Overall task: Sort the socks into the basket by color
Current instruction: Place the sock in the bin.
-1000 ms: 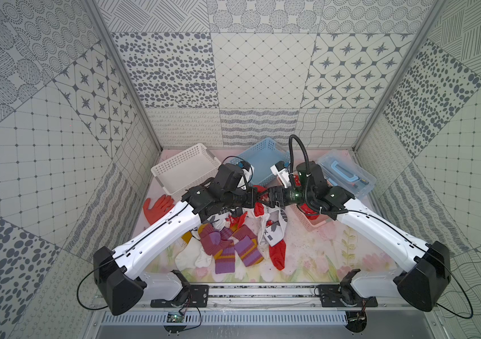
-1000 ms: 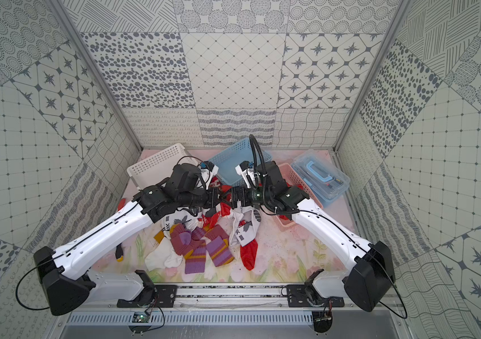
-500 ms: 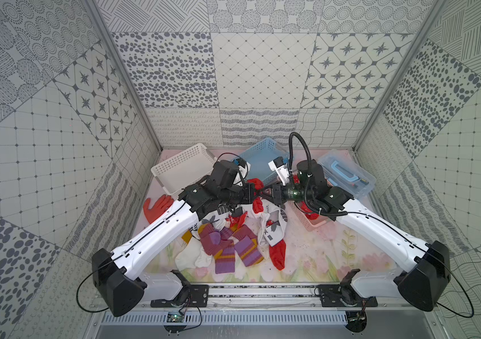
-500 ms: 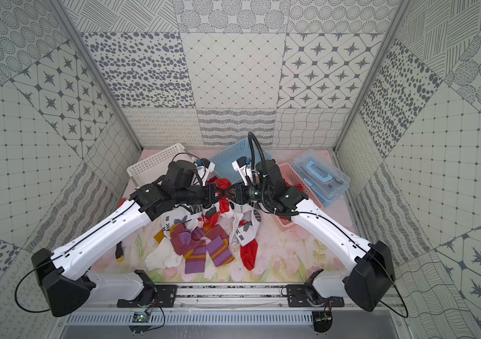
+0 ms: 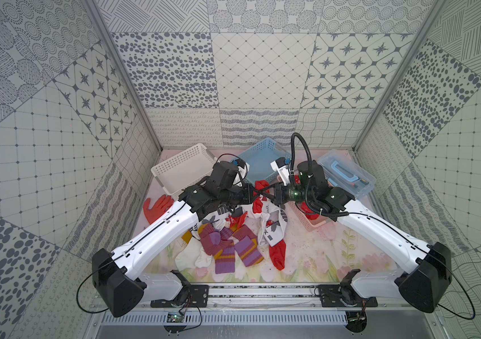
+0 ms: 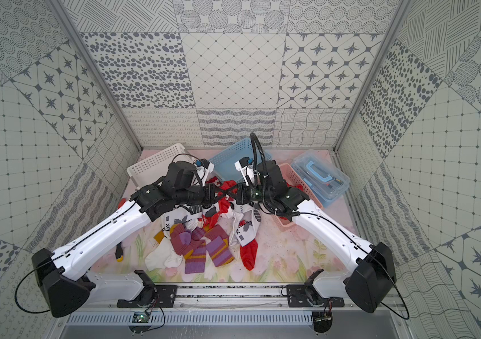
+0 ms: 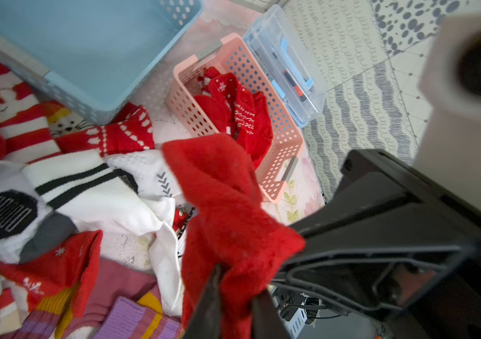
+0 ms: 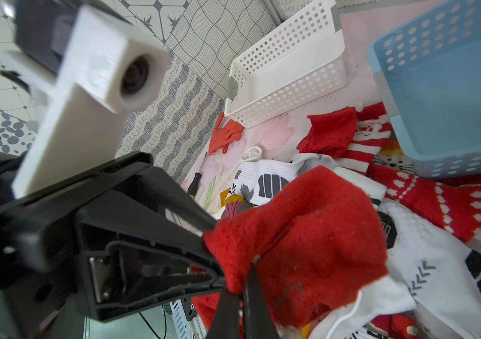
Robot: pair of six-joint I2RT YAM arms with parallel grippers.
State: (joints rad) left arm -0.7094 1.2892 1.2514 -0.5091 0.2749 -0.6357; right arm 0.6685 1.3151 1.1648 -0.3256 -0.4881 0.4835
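Right gripper (image 8: 242, 281) clamps the red sock (image 7: 227, 205); whether left gripper (image 7: 237, 287) holds too, I cannot tell. Left should release fully before right swings to the pink basket (image 7: 287, 138).

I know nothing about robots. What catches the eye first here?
Two white arms meet tip to tip, jaws at one red sock held in the air; the right jaws are shut on it. Beneath sprawls a heap of red, white and purple socks; the pink basket beside it holds only red ones.
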